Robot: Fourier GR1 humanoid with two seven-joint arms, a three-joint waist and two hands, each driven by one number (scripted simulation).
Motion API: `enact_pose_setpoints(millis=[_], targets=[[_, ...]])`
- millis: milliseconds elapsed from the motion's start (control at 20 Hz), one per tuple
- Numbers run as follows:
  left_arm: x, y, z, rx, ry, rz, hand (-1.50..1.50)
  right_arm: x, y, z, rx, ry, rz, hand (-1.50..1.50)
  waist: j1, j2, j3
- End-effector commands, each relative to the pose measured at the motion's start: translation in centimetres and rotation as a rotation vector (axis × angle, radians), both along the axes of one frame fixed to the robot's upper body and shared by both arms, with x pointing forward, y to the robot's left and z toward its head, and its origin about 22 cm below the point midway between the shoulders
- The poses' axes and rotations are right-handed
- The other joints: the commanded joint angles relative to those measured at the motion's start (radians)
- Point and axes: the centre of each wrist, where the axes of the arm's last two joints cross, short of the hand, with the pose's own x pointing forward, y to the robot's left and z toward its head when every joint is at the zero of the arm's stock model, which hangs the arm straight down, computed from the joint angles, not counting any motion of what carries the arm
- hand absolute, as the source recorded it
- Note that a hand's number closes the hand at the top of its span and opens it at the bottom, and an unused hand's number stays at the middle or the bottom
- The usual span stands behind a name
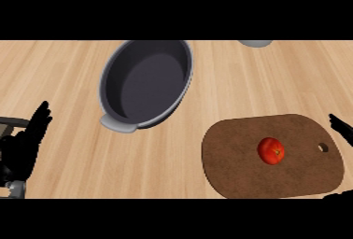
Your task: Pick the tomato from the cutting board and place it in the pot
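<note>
Left hand (24, 144) at lower left edge: fingers straight, open, holding nothing. Right hand (341, 127) barely shows beside the cutting board (241, 172); finger spread indeterminable. Tomato (271, 150) untouched.

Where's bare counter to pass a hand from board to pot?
Bare wood runs between the dark grey oval pot and the brown cutting board holding the red tomato. Counter below the pot is also free. Crowded: left edge, with the open left hand; right edge, with the right hand.

A kitchen here: pale wooden counter (62, 70), grey pot (146, 79) far left, brown cutting board (241, 168) with a tomato (271, 151) near right.
</note>
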Motion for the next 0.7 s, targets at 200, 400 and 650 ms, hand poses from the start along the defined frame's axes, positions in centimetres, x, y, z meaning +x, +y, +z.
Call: enact_pose_setpoints(millis=[200,400,650], targets=[[0.5,-1.7,-1.1,-0.002,0.003,0.011,0.0,1.4,4.8,2.2,-0.07,0.103,0.082,-1.5,-0.006,0.0,0.002],[-1.1,-0.7,-0.5,0.003,0.001,0.01,0.0,2.0,6.2,2.2,-0.127,0.124,0.044,-1.5,-0.002,-0.001,0.002],[-1.9,0.5,-1.4,-0.004,-0.011,-0.002,0.0,4.7,6.3,2.6,-0.15,0.146,0.046,-1.5,0.003,0.001,0.002]])
